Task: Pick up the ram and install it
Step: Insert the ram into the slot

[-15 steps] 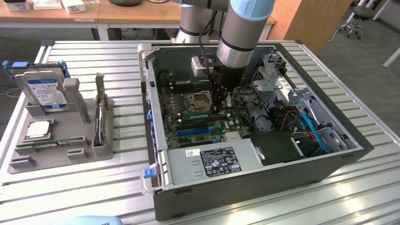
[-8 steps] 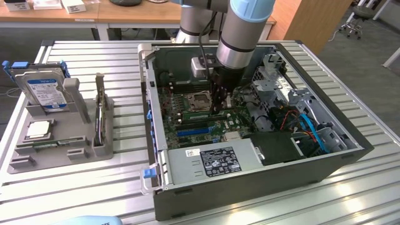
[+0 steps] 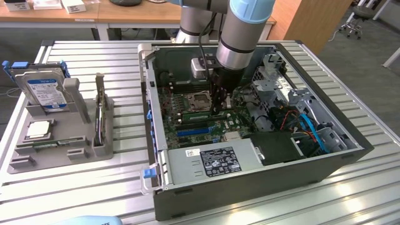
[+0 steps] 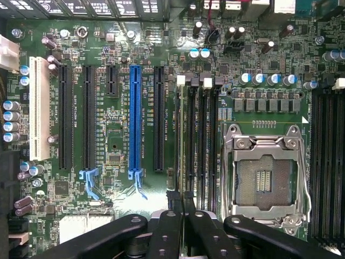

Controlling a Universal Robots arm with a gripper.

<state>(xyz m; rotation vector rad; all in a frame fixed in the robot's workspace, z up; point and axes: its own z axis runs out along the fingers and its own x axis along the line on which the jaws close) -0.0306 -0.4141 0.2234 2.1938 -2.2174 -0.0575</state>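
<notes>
Wrist view: the black gripper (image 4: 183, 218) is clenched on the ram (image 4: 185, 140), a thin green stick seen edge-on, lined along a long black slot of the green motherboard (image 4: 116, 135) inside the grey metal case (image 3: 250, 180).

Robotics lab or test workshop, not a home. Evidence: silver slatted aluminium-profile table (image 3: 81, 187) as work surface; grey industrial robot arm w/ light-blue joint cover (image 3: 240, 37) reaching over it; dark-grey desktop PC case (image 3: 250, 187) lying open on its side; green motherboard (image 4: 116, 116) exposed, w/ black, white and blue expansion slots; grey moulded fixture tray (image 3: 37, 161) w/ cut-outs holding loose PC parts, incl. a blue-labelled silver hard drive (image 3: 45, 91) stood upright. Background: light wooden desks (image 3: 125, 16) w/ small white boxes (image 3: 47, 4); tall wooden partition (image 3: 309, 21); black swivel stool on castors (image 3: 355, 18); plain grey floor (image 3: 368, 56). So an office-type room w/ a robot cell for PC hardware.
</notes>
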